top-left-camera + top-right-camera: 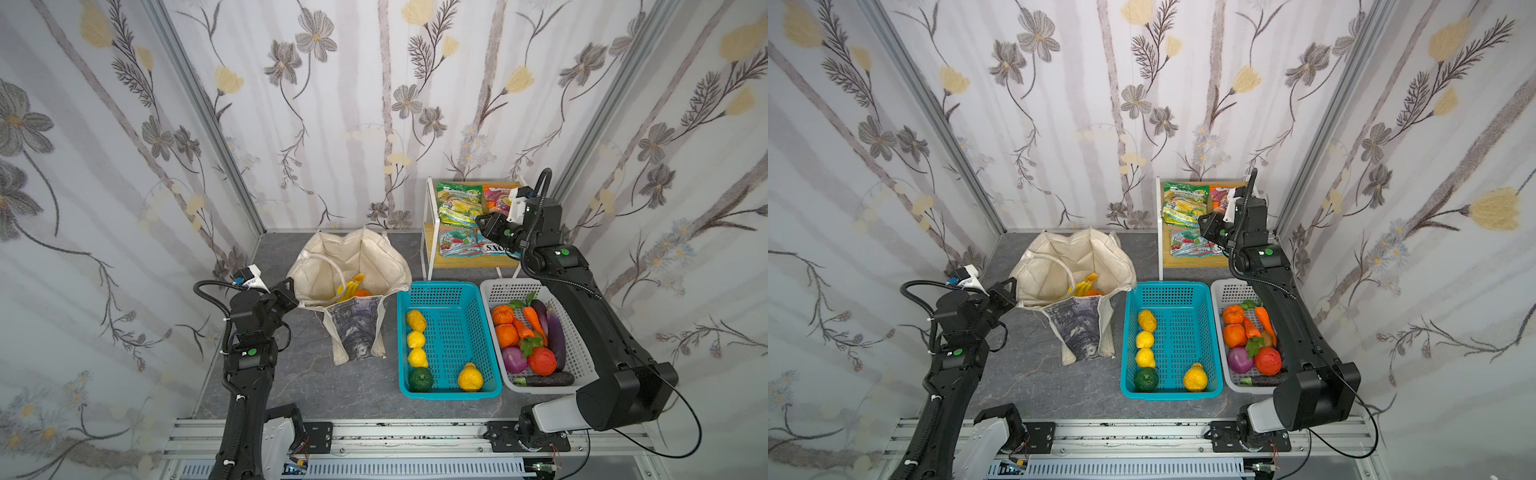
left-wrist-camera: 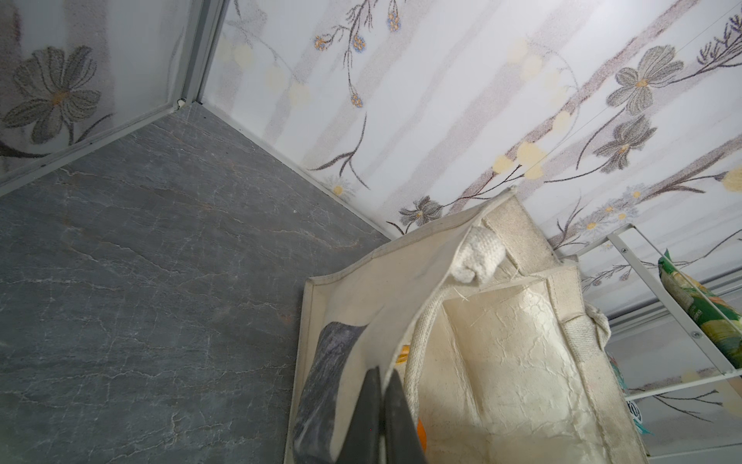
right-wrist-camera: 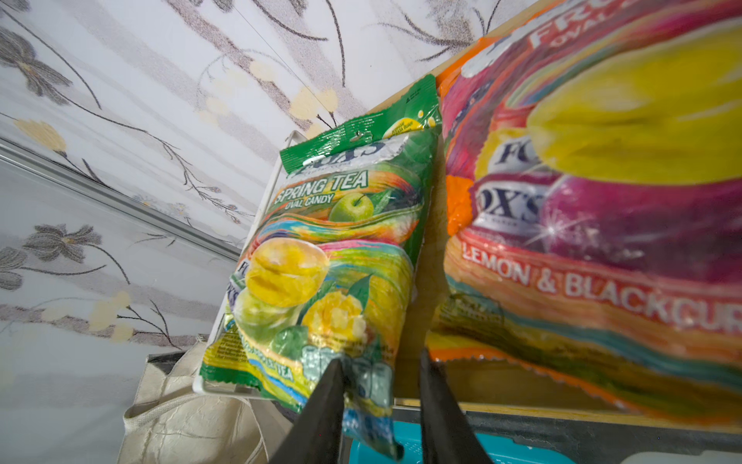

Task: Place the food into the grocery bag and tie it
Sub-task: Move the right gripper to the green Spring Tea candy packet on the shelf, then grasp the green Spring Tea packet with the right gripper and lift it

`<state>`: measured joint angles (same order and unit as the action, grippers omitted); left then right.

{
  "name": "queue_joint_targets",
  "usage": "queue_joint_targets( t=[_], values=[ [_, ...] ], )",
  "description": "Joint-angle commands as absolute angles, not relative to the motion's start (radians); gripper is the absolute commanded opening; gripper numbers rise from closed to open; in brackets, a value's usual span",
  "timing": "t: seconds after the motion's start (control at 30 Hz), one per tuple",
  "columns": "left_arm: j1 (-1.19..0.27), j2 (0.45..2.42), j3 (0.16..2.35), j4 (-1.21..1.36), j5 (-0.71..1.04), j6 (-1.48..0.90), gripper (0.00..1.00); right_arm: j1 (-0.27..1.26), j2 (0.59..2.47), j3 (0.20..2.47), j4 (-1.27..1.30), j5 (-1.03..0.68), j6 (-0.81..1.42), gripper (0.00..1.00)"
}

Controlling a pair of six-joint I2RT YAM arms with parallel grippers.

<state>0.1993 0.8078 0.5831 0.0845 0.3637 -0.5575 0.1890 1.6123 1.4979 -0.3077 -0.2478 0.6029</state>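
The cream grocery bag [image 1: 353, 257] [image 1: 1054, 257] stands open at the back left, with a banana bunch [image 1: 350, 286] and an orange [image 1: 363, 293] inside. My left gripper [image 1: 291, 287] [image 2: 383, 371] is shut on the bag's [image 2: 502, 341] near rim. More food lies on a shelf: a green candy packet [image 1: 459, 203] [image 3: 333, 249] and a red one [image 3: 602, 201]. My right gripper [image 1: 482, 220] [image 3: 381, 361] is open at the shelf's front edge. The green packet's lower corner hangs between its jaws, touching one finger.
A teal basket [image 1: 444, 286] holds lemons and a green pepper [image 1: 419, 379]. A white basket [image 1: 498, 287] beside it holds oranges, carrots, aubergines and a purple onion [image 1: 513, 359]. The white-framed shelf [image 1: 428, 232] has more packets [image 1: 457, 243] on its lower board.
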Motion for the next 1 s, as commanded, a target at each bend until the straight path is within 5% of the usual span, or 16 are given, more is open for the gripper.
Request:
queue_joint_targets(
  t=[0.0,0.27,0.67,0.97],
  values=[
    [0.2,0.807,0.587,0.109,0.369,-0.568,0.0,0.187,1.623,1.497,-0.283,-0.258,0.618,0.34],
    [0.203,0.808,0.588,0.109,0.371,-0.568,0.0,0.184,1.631,1.496,-0.261,-0.282,0.635,0.31],
    [0.205,0.807,0.588,0.109,0.371,-0.571,0.0,0.185,1.605,1.491,-0.254,-0.293,0.645,0.0],
    [0.205,0.809,0.586,0.11,0.376,-0.576,0.0,0.184,1.566,1.507,-0.259,-0.32,0.65,0.0]
  ],
)
